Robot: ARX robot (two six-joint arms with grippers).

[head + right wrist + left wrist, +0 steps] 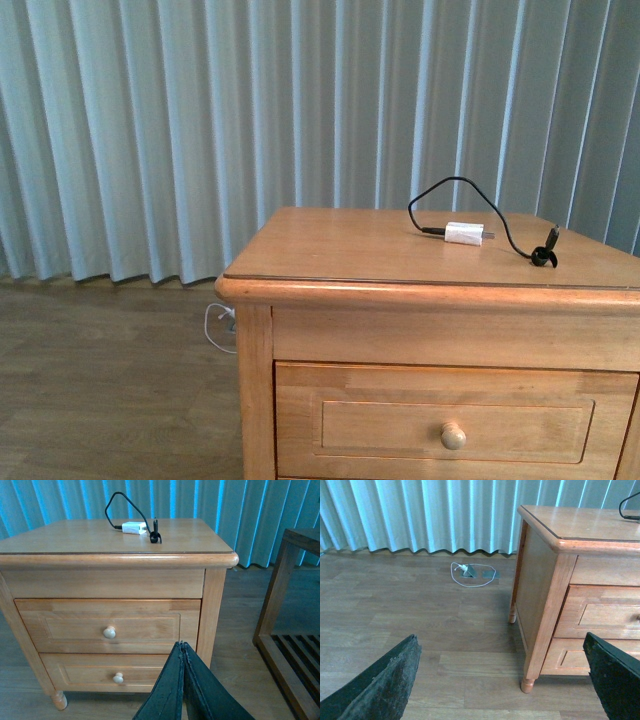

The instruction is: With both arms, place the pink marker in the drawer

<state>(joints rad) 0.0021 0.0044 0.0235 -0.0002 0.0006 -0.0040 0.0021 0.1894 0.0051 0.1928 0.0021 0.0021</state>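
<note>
Cabinet [115, 555] first: drawer [107, 625] fully closed, only a charger [464, 233] on top. Pink marker not visible in any view. Left gripper [502, 680] spread wide, right gripper [182, 680] pinched together, empty. Likely step: open drawer by knob [109, 632].

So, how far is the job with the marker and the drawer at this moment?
Nothing looks done yet. The top drawer is closed, and no pink marker shows in any view; only a white charger lies on the cabinet top. Nothing is in hand: the left gripper is open and empty, the right gripper is shut on nothing. Everything remains: opening the drawer, finding the marker, placing it inside.
</note>
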